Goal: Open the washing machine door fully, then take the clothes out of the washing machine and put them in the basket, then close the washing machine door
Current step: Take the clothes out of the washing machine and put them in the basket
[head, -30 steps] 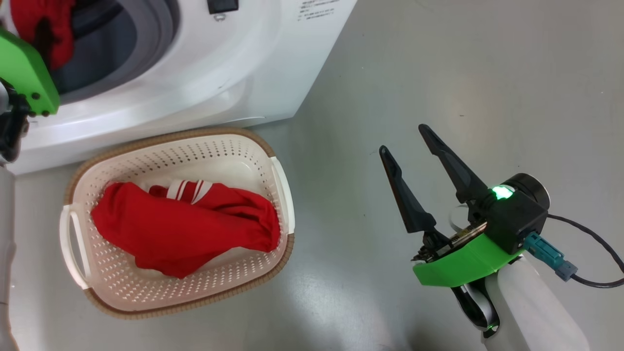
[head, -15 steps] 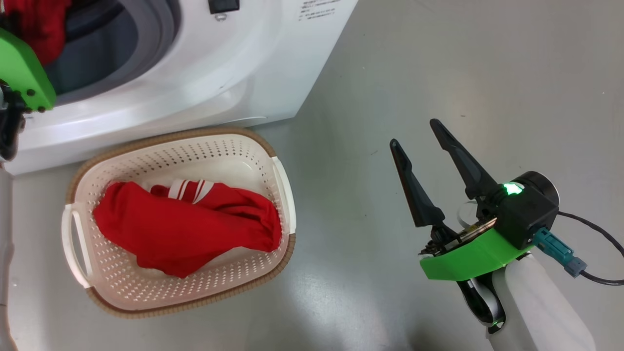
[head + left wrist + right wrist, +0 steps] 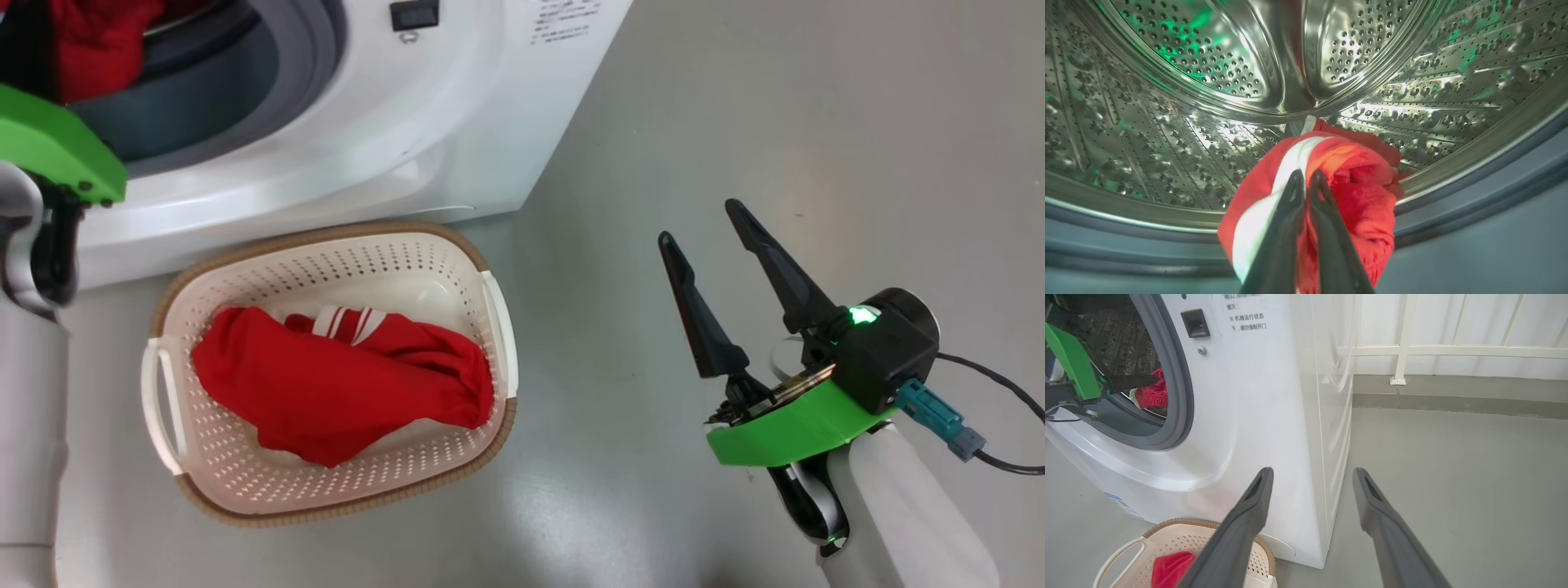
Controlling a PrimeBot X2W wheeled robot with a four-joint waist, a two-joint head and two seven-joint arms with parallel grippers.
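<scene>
Glossy grey floor (image 3: 735, 122) reaches a far white wall (image 3: 1486, 318) crossed by white bars (image 3: 1453, 351) above a grey skirting strip (image 3: 1453, 390).

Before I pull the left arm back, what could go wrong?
The left end effector pinches only a fold of the red white-striped garment in the steel drum; it may slip. Trailing cloth could snag on the grey rubber ring. The cream perforated basket already holds red cloth; more may spill.

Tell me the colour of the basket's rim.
The basket rim is brown with a woven look; the head view shows it best.
</scene>
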